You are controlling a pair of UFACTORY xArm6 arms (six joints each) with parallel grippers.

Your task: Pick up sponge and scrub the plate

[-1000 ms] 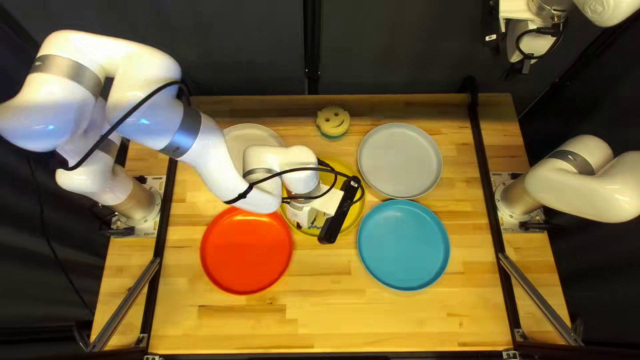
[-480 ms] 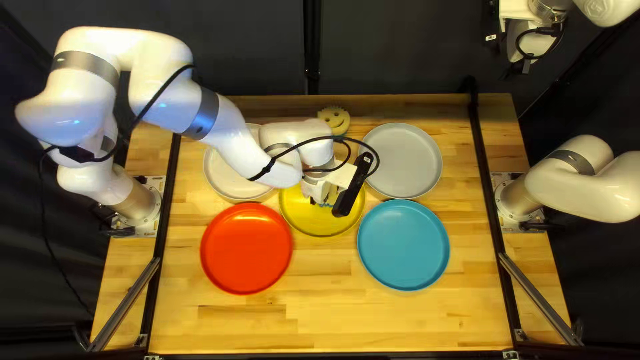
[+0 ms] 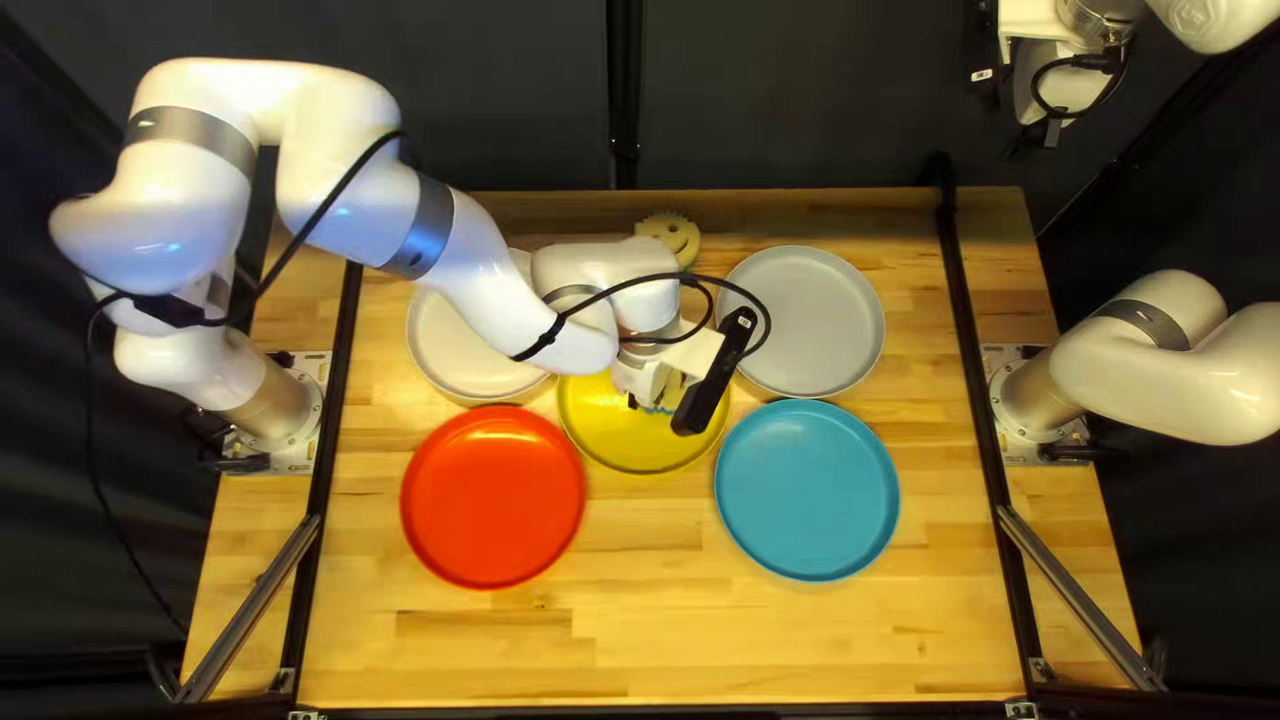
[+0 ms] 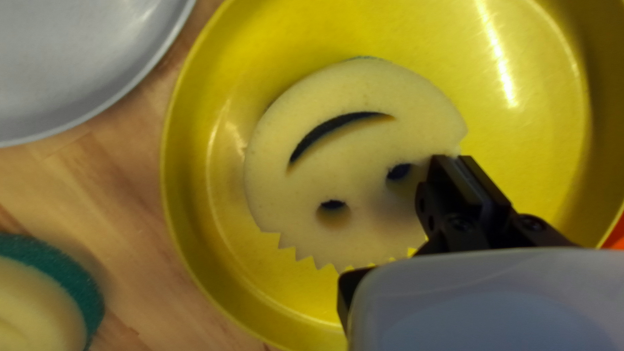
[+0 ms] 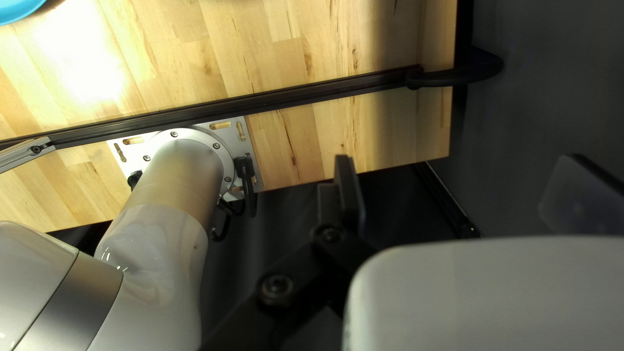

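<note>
- yellow plate (image 3: 627,447) = landmark, on bench (image 3: 667,614), left gripper (image 3: 650,384) right above its far part
- sponge (image 4: 354,156): over yellow plate's inside, inside its rim, smiley face toward the wrist camera, zigzag edge on one side; can't tell if its underside touches plate
- left gripper: fingers narrow, pinching sponge near its edge, close to one eye hole
- left arm (image 3: 454,240): reaches across white plate to yellow plate
- second sponge (image 3: 674,230): on bench, beyond yellow plate toward far edge, also smiley, yellow over green, partly hidden by left arm
- grey plate (image 3: 814,320): beside yellow plate, far side, toward right arm's base
- blue plate (image 3: 807,490): beside yellow plate, near side, toward right arm's base
- red plate (image 3: 494,498): beside yellow plate, near side, toward left arm's base
- white plate (image 3: 440,347): beside yellow plate, far side, toward left arm's base, partly covered by arm
- right gripper (image 3: 1054,83): raised, well apart from yellow plate; fingers wide, nothing between
- right arm (image 3: 1167,360): base at bench's right edge, well apart from yellow plate
</note>
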